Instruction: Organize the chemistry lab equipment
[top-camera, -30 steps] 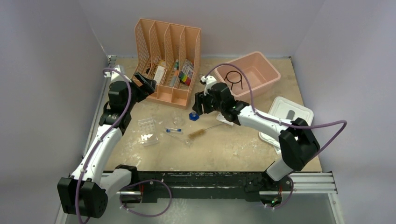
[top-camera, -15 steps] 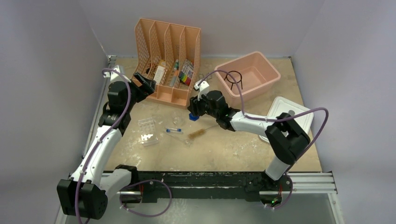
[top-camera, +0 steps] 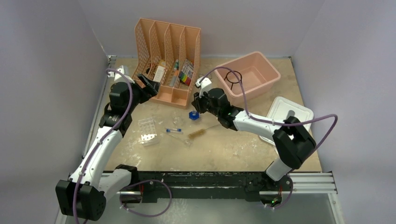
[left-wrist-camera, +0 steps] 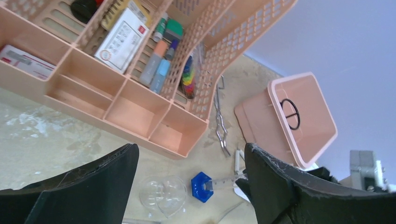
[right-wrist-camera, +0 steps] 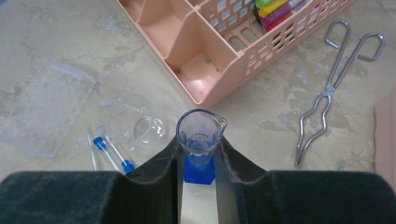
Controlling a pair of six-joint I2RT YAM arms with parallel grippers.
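Observation:
My right gripper (top-camera: 199,105) (right-wrist-camera: 200,150) is shut on a clear measuring cylinder (right-wrist-camera: 201,133) with a blue hexagonal foot (top-camera: 193,115) (left-wrist-camera: 202,186), which is at table level. A clear funnel (top-camera: 176,120) (right-wrist-camera: 135,122) lies just left of it. Blue-capped tubes (top-camera: 173,131) (right-wrist-camera: 112,151), a bristle brush (top-camera: 198,133) and a clear tube rack (top-camera: 146,125) lie nearby. Metal tongs (right-wrist-camera: 334,84) (left-wrist-camera: 220,126) lie by the organizer's right end. The black wire ring (top-camera: 232,77) (left-wrist-camera: 290,113) sits in the pink tub (top-camera: 266,70). My left gripper (top-camera: 148,85) (left-wrist-camera: 187,186) is open and empty.
The peach file organizer (top-camera: 168,60) stands at the back with pens and boxes in it. The white lid (top-camera: 289,114) lies at the right, partly under my right arm. A second small clear piece (top-camera: 149,139) lies in front of the blue-capped tubes.
My right gripper has moved left and come round the cylinder, and the arm's elbow has swung. My left gripper has shifted slightly towards the organizer. The cylinder's foot has stayed in place.

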